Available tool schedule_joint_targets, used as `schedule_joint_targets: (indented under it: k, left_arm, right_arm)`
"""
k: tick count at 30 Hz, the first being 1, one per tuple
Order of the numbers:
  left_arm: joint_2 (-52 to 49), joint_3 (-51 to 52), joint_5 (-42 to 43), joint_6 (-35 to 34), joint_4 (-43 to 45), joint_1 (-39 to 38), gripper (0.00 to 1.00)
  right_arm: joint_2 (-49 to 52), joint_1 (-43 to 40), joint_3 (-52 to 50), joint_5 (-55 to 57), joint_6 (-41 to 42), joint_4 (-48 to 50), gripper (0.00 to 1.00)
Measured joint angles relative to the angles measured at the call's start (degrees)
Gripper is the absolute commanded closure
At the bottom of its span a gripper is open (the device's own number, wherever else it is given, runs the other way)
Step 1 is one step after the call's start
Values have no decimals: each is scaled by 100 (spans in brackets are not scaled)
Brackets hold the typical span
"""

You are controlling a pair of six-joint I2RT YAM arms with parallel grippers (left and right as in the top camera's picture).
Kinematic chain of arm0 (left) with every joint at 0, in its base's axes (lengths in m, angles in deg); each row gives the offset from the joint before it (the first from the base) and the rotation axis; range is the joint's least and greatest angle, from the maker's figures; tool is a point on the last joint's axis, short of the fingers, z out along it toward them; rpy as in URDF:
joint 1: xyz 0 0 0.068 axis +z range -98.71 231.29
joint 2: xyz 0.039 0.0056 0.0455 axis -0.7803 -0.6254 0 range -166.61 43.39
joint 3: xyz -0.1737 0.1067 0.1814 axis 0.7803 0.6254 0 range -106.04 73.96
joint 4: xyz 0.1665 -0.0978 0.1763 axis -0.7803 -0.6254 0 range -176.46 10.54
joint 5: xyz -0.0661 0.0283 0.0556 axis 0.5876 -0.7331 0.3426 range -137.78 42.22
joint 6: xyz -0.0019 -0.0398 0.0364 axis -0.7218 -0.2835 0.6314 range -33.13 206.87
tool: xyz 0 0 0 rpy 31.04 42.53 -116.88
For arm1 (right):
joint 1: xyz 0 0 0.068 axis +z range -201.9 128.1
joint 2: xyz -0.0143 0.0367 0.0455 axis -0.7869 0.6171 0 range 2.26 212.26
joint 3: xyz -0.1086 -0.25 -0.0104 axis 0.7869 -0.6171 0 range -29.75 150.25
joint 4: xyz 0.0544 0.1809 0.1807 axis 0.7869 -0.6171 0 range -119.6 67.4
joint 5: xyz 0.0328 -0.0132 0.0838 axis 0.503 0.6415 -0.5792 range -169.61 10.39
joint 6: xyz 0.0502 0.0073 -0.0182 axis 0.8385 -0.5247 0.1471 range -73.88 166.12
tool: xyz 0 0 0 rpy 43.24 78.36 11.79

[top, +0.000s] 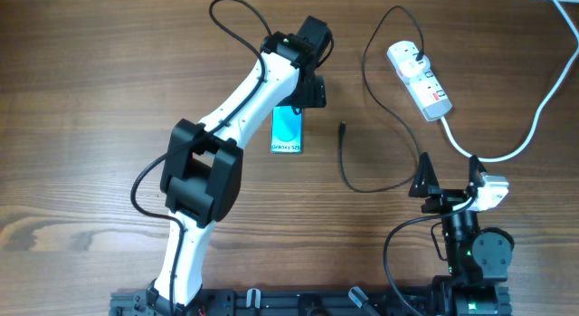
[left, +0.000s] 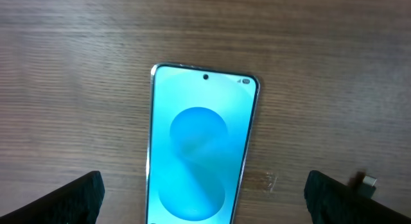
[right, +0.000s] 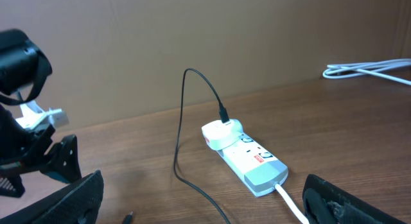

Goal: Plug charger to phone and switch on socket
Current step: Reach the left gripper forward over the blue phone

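Table (top: 81,99): wood, phone (top: 287,131) flat.
Left gripper (left: 202,189): spread, straddling phone; I read it as bracing for plug-in.
Right gripper (right: 202,185): spread, empty; socket (right: 247,156) ahead, charger (top: 343,129) tip loose ahead-left.

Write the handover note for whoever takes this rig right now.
Left gripper open, empty, over the phone, which lies flat. Right gripper open, empty, near its base. The charger: adapter sits in the socket; plug tip lies loose right of the phone, apart from it. Done: adapter seated. Left: tip into phone, switch socket on; switch state unreadable.
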Motion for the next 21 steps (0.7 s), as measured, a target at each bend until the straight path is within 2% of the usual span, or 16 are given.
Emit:
schedule_joint_targets:
  k: [8, 21]
  left_arm:
    - [-197, 125, 420, 247, -70, 343, 0]
    - [-413, 448, 503, 549, 199, -48, 0]
  right_arm:
    - [0, 0, 0, 0, 0, 0, 0]
    - [0, 0, 0, 0, 0, 0, 0]
